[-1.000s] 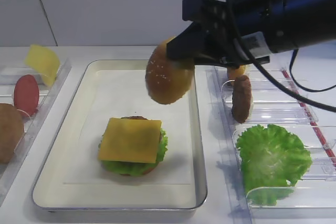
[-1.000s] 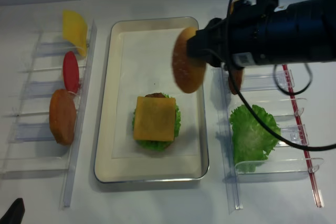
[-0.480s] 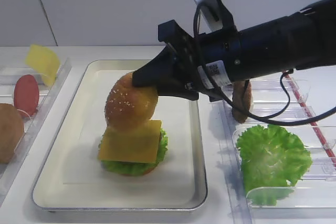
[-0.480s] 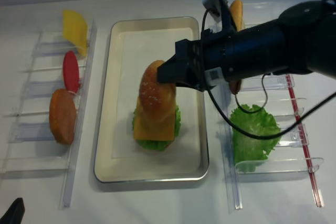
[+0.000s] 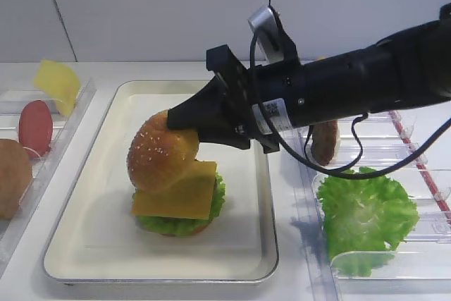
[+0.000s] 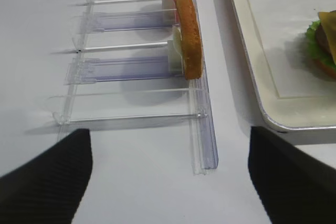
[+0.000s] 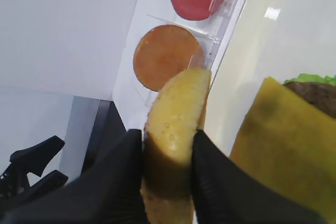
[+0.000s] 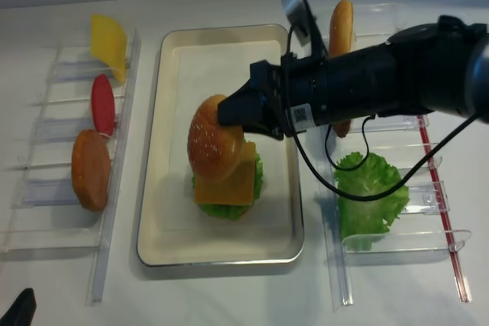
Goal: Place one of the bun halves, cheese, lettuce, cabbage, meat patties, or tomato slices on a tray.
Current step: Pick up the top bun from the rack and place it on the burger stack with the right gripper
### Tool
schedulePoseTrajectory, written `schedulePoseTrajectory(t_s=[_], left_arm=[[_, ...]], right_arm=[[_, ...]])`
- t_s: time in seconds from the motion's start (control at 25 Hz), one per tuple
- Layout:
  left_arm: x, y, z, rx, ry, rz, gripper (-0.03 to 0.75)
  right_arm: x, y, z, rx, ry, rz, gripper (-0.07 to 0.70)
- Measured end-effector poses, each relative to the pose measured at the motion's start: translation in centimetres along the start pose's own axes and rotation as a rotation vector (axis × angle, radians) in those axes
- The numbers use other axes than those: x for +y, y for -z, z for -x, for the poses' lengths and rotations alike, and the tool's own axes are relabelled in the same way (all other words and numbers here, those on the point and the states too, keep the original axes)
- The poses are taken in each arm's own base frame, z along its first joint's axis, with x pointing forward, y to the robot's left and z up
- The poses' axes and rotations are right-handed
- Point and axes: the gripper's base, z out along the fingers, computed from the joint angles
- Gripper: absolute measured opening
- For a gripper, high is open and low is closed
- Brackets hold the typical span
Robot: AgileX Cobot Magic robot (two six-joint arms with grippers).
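Risk lay in release: right gripper [image 5: 176, 119], clenched on the bun half [image 5: 161, 160], held it tilted off-centre over the cheese [image 5: 180, 189], likely to slide.

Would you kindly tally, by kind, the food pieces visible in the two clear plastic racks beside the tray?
Golden round bun halves: 2
Thin yellow square cheese slice: 1
Flat round red tomato slice: 1
Dark brown meat patty: 1
Ruffled green lettuce leaf: 1
Total: 6
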Motion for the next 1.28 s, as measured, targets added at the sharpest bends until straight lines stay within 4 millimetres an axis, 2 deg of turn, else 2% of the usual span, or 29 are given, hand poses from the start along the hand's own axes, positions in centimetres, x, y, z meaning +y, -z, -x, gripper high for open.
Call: schedulePoseTrajectory(t_s=[0.28,0.76,0.92,1.28], left_arm=[[0.0,0.0,0.0,0.000,0.000,0.000,0.582],[0.0,0.0,0.0,0.000,0.000,0.000,0.582],[0.0,0.0,0.0,0.000,0.000,0.000,0.582],[0.0,0.0,0.0,0.000,0.000,0.000,0.582]], right_arm=[[-1.8,-0.8,-0.2,0.023,-0.027,-0.022,0.241],[-2.1,-0.9,-0.1,0.017,-0.015,-0.040,0.241],[-3.0,-1.2,-0.2,0.025,-0.048,-0.051,0.241],[-3.0,-1.3,-0.2,0.026,-0.050,-0.046,0.241]])
